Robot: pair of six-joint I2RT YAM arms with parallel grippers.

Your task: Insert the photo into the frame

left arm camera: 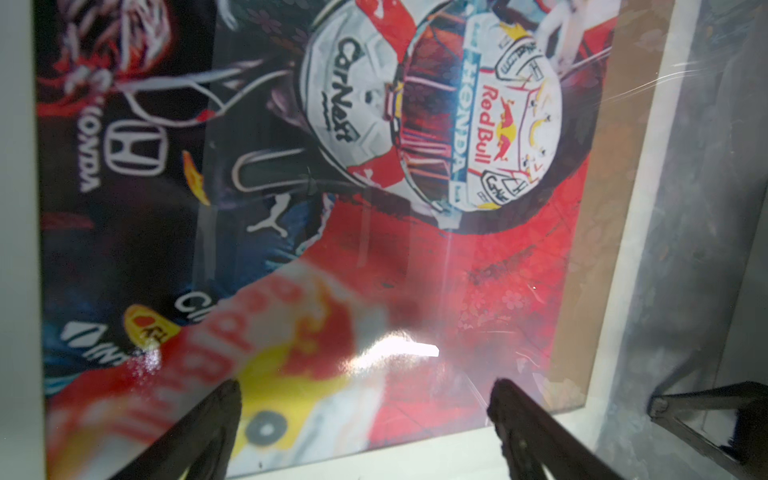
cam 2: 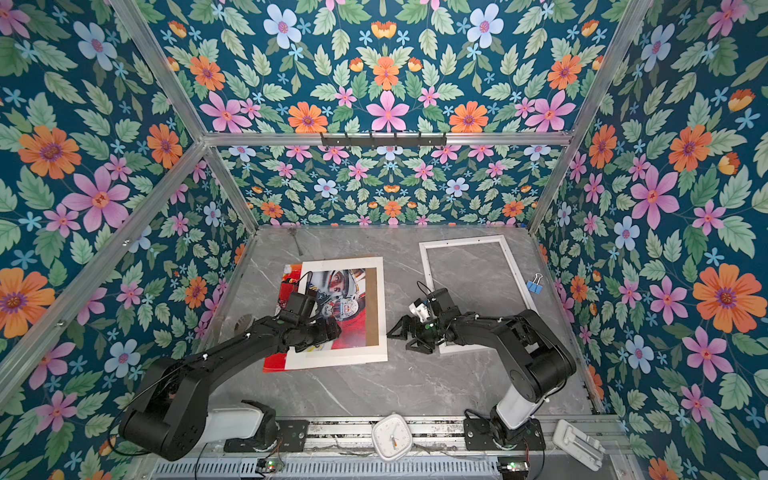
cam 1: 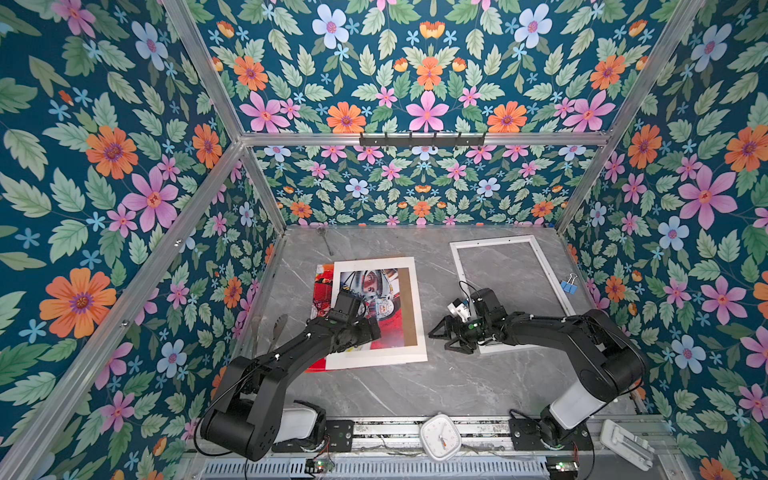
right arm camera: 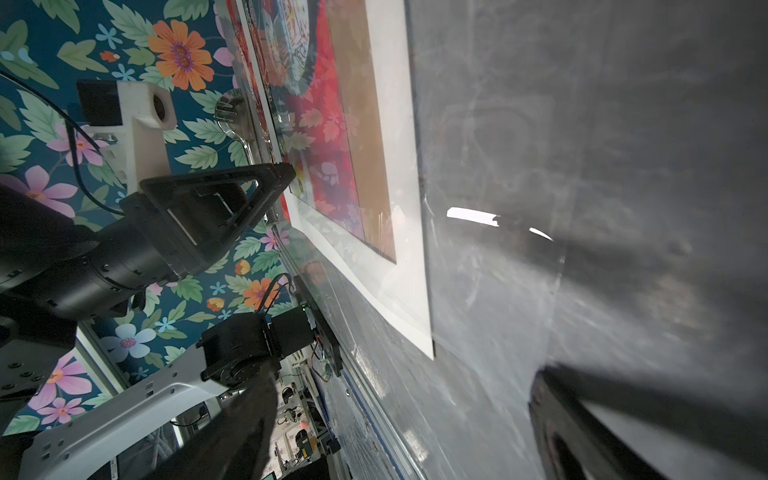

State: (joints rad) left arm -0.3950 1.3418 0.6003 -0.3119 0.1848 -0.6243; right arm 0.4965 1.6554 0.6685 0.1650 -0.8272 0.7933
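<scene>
All legible writing is found on the photo (left arm camera: pixel 490 266), seen closely in the left wrist view. On the printed white helmet (left arm camera: pixel 345 83) the word "CarNext" is read in dark letters. "HONDA" is printed in white on the light blue visor strip (left arm camera: pixel 461 124) of that helmet, and "Red Bull" is set beside it in red, next to a red bull emblem. On the dark suit (left arm camera: pixel 124 232) "HONDA" is repeated in white beside the H badge, and a white leaping-cat Puma mark is seen lower down. Further lettering on the print is too blurred to be read. The dial figures of the clock (cam 1: pixel 440 437) cannot be made out.
</scene>
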